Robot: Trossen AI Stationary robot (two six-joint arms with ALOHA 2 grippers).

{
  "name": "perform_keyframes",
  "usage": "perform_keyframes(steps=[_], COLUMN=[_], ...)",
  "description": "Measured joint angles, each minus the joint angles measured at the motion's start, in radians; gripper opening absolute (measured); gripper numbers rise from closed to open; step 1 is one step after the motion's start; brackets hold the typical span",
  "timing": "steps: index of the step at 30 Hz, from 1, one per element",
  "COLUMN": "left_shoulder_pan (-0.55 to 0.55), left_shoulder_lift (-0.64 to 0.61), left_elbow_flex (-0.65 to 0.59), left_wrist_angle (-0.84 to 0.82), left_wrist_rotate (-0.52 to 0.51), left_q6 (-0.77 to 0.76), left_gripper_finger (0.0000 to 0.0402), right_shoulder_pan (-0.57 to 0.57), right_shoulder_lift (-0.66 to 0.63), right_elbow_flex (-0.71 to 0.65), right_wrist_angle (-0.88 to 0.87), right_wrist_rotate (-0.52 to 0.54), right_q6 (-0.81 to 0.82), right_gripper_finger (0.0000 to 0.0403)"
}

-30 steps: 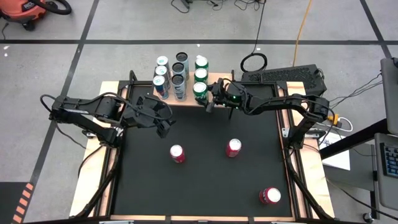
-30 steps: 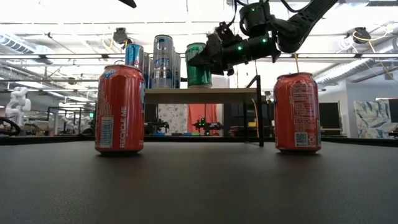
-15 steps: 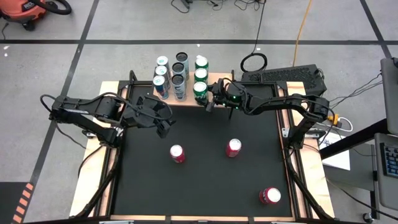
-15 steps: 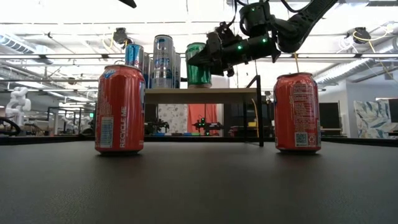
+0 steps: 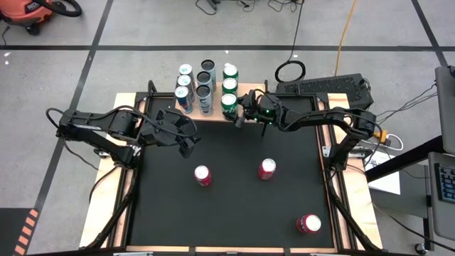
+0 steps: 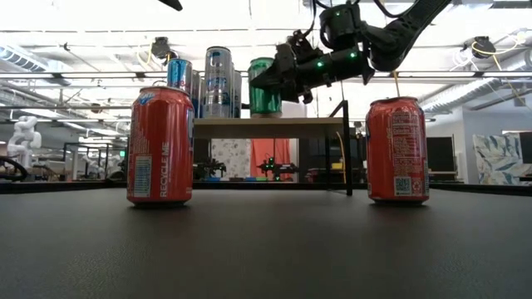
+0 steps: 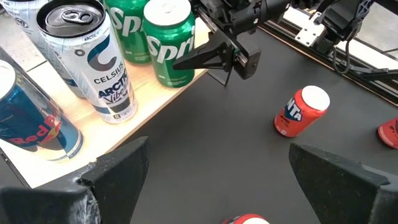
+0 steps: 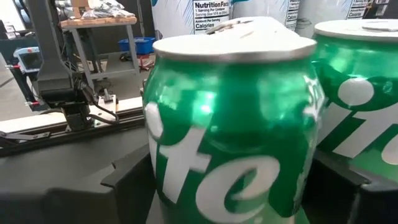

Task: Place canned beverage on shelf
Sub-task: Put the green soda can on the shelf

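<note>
Green can [image 8: 233, 118] upright on shelf [image 7: 149, 109]; right-wrist close-up only

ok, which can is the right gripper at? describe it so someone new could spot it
Find the small light-wood shelf at the table's far edge, holding three rows of cans. In the green row nearest the right arm, take the front green Sprite can, at the shelf's front edge. Unlike the green cans behind it, it stands between the fingers of the right gripper.

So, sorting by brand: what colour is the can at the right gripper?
Green can with white lettering, clearest in the right wrist view.
</note>
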Motion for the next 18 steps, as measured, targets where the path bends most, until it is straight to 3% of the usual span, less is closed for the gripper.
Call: perform_keyframes(steps=[8, 18], left_shoulder_pan=[0.000, 0.000], left_shoulder_lift=[0.000, 0.000], left_elbow_flex=[0.000, 0.000], left_wrist_angle=[0.000, 0.000], left_wrist_rotate=[0.000, 0.000], left_q6=[0.000, 0.000], left_gripper_finger=[0.0388, 0.0388], right_shoulder_pan=[-0.001, -0.004], right_shoulder_lift=[0.018, 0.018], right_elbow_flex=[0.001, 0.001], right_wrist_angle=[0.022, 0.014], right_wrist_rotate=[-0.001, -0.002], right_q6=[0.035, 0.043], right_gripper_finger=[0.0357, 0.0363])
